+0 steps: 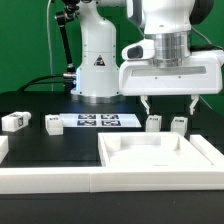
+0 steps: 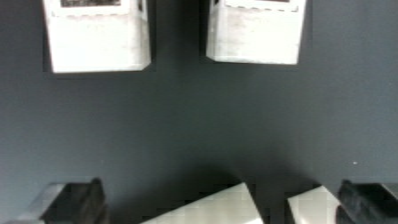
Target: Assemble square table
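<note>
Gripper [image 1: 170,106] is hanging released in front of two legs [image 1: 153,124] mid-table beside the top [image 1: 150,138]; it needs centring on one before descending.

In the wrist view both block legs [image 2: 95,40] run off the picture's edge, their tags too blurred to read, and only a corner of the table top [image 2: 214,210] shows.

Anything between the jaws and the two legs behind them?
Nothing visible. The open jaws hang in front of the two legs; the wrist view shows only bare black table between. The square top's corner shows by the jaws, off that path.
</note>
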Motion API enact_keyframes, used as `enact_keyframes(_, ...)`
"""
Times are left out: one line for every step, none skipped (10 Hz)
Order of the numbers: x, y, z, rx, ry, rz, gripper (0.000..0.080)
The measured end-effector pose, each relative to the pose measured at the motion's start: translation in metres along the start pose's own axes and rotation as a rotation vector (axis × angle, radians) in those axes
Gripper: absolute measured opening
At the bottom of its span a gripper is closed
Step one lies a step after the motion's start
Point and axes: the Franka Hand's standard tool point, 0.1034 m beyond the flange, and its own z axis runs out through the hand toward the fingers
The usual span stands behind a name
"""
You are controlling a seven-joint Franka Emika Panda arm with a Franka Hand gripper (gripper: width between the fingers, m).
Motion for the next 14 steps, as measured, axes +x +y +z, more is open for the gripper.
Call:
enact_keyframes(-0.002,-0.003,0.002,0.009,-0.001,0.039,0.0649)
enact_keyframes(-0.006,-0.009,0.003,0.009,-0.001,0.021,0.0649)
enact_keyframes(-0.009,-0.011,0.004,0.009,-0.006,-0.011,0.0649)
enact_keyframes(-0.008,-0.009,0.004,0.005,-0.016,-0.014,0.0649)
enact_keyframes(-0.008,-0.009,0.004,0.005,-0.016,-0.015,0.0649)
enact_keyframes(-0.009,-0.008,0.005,0.001,-0.027,-0.027,0.0649)
enact_keyframes(-0.013,-0.004,0.005,-0.022,-0.116,-0.047,0.0649)
enact_keyframes(-0.012,-0.008,0.003,-0.036,-0.178,-0.052,0.0649)
enact_keyframes(-0.010,-0.013,0.004,-0.037,-0.201,-0.068,0.0649)
enact_keyframes(-0.013,-0.013,0.004,-0.035,-0.270,-0.100,0.0649)
enact_keyframes(-0.009,-0.017,0.003,-0.016,-0.303,-0.109,0.0649)
enact_keyframes(-0.011,-0.016,0.003,-0.022,-0.359,-0.106,0.0649)
enact_keyframes(-0.011,-0.014,0.004,-0.029,-0.407,-0.105,0.0649)
enact_keyframes(-0.011,-0.012,0.005,-0.039,-0.482,-0.107,0.0649)
